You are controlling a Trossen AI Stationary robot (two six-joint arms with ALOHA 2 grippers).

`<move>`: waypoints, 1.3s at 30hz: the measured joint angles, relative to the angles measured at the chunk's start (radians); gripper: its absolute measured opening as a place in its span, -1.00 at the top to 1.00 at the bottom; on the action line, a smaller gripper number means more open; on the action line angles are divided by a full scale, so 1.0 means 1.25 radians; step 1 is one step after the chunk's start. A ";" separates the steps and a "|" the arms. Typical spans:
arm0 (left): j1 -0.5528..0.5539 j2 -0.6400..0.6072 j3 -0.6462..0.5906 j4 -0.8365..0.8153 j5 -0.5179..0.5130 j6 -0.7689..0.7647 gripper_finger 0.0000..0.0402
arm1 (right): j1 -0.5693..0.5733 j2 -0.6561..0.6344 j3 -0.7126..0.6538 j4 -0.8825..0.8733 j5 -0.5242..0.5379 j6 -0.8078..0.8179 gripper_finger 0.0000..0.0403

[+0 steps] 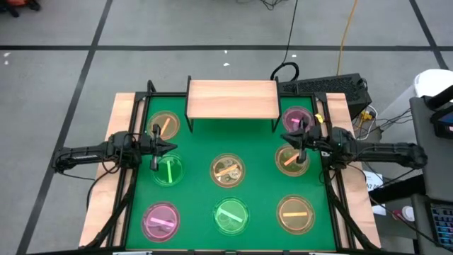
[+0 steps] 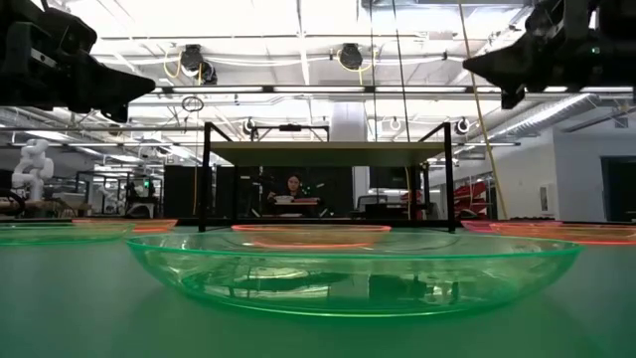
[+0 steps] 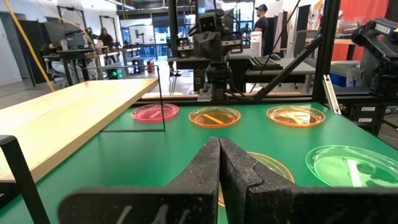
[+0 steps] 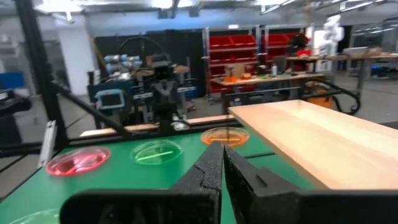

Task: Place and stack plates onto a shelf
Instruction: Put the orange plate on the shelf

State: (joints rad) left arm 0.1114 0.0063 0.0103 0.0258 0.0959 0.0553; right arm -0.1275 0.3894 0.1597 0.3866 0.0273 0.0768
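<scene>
Since both claws, left claw and right claw, hang pressed together above the plates, descending unopened risks knocking one aside; shelf is bare.

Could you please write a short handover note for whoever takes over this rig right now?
Left gripper: shut, empty, raised over the left side of the green table.
Right gripper: shut, empty, raised over the right side.
The shelf at the far edge has no plate on it.
All eight plates lie singly on the table: amber and green on the left, pink near left, amber in the centre, green near centre, pink and amber on the right, amber near right.
Done: nothing yet.
Left: place and stack every plate on the shelf.
</scene>
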 joint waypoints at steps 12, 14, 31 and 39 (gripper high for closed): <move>0.000 0.000 0.000 0.000 0.000 0.000 0.98 | 0.127 0.191 0.094 0.004 0.092 -0.075 1.00; 0.000 0.000 0.000 0.000 0.000 0.000 0.98 | 0.153 0.227 0.116 0.005 0.112 -0.091 1.00; 0.000 0.000 0.000 0.000 0.000 0.000 0.98 | 0.336 0.563 0.315 0.004 0.178 -0.258 1.00; 0.000 0.000 0.000 0.000 0.000 0.000 0.98 | 0.357 0.682 0.340 0.005 0.212 -0.365 0.99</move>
State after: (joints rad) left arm 0.1116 0.0063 0.0105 0.0261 0.0959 0.0555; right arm 0.3183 1.2416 0.5846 0.3925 0.2924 -0.3797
